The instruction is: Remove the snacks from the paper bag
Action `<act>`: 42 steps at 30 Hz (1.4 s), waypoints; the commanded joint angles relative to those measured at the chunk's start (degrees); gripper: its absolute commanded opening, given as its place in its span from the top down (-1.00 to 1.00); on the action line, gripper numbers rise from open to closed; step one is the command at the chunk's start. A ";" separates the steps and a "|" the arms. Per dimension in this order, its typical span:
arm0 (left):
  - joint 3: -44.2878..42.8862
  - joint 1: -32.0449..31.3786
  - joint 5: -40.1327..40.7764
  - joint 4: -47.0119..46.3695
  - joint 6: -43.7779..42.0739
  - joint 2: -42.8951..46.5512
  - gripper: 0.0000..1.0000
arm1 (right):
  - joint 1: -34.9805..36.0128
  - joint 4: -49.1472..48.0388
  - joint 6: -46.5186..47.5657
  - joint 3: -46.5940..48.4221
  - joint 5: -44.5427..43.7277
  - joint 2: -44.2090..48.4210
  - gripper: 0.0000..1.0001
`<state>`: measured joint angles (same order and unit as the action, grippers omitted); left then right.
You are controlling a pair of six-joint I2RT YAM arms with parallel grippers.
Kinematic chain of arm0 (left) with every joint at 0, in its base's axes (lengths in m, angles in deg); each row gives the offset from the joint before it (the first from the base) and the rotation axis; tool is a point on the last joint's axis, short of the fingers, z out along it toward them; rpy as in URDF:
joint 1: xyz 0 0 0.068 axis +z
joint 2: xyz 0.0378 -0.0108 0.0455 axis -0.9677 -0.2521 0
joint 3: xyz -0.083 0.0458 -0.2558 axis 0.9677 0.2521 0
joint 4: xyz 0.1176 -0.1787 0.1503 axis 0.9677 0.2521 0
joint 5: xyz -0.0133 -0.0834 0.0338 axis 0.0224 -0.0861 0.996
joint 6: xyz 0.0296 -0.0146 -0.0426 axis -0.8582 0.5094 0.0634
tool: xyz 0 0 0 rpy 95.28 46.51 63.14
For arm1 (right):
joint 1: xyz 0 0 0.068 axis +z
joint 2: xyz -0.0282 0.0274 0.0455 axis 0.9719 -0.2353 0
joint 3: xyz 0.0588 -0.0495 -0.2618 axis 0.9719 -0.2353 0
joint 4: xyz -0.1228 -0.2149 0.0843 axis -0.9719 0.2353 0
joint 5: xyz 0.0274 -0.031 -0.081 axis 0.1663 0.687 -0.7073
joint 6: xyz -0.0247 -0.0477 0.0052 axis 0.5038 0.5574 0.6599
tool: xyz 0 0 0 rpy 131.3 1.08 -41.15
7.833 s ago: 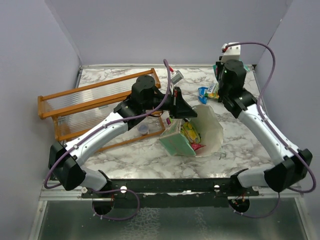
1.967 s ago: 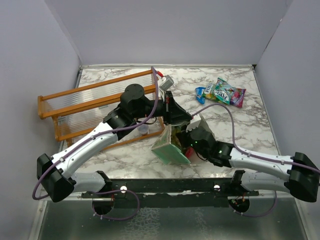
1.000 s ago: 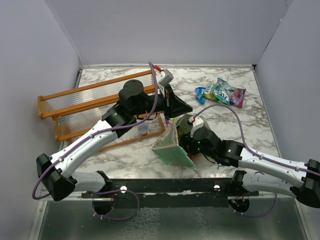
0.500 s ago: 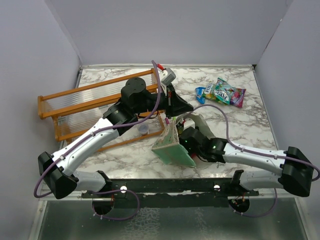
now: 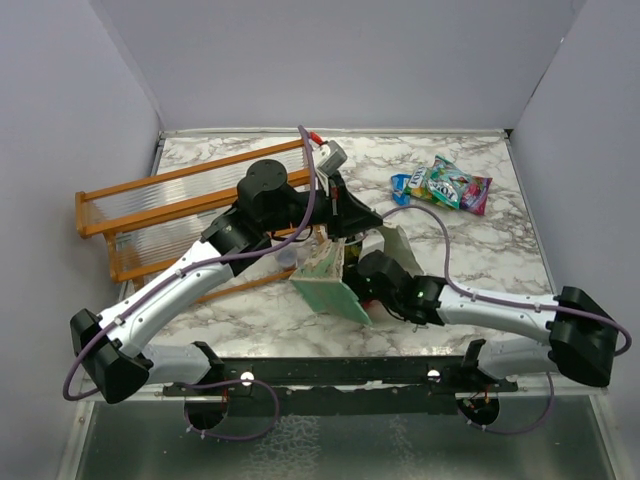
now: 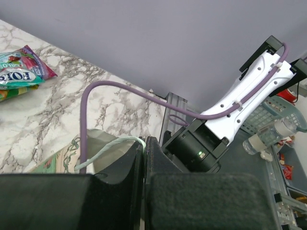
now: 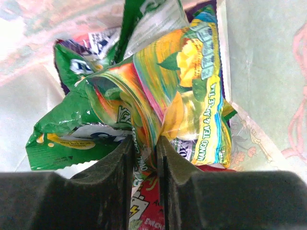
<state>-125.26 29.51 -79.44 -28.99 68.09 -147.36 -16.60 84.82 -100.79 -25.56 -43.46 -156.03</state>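
Grips the string handle [image 6: 117,142] of the paper bag [image 5: 325,292] with the left gripper [image 6: 144,160], jaws fully closed, about over the middle of the table [image 5: 500,250]. Pinches a green-yellow packet [image 7: 192,96] inside that bag with the right gripper [image 7: 144,151], fingers narrowed onto its crumpled foil. Shows other snacks [image 5: 450,185] lying at 1 o'clock, well apart.

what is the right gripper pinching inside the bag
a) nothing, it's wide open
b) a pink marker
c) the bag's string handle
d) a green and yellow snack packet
d: in the right wrist view the right gripper has its jaws squeezed onto the crinkled green and yellow snack packet inside the paper bag.
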 commanded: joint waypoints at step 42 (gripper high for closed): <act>4.06 -0.25 2.72 0.42 -3.15 2.22 1.00 | -0.07 20.68 5.77 2.46 9.39 15.47 -0.51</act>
<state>-121.39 29.51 -76.45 -26.21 65.08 -145.46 -16.60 100.38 -96.46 -26.37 -37.50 -136.09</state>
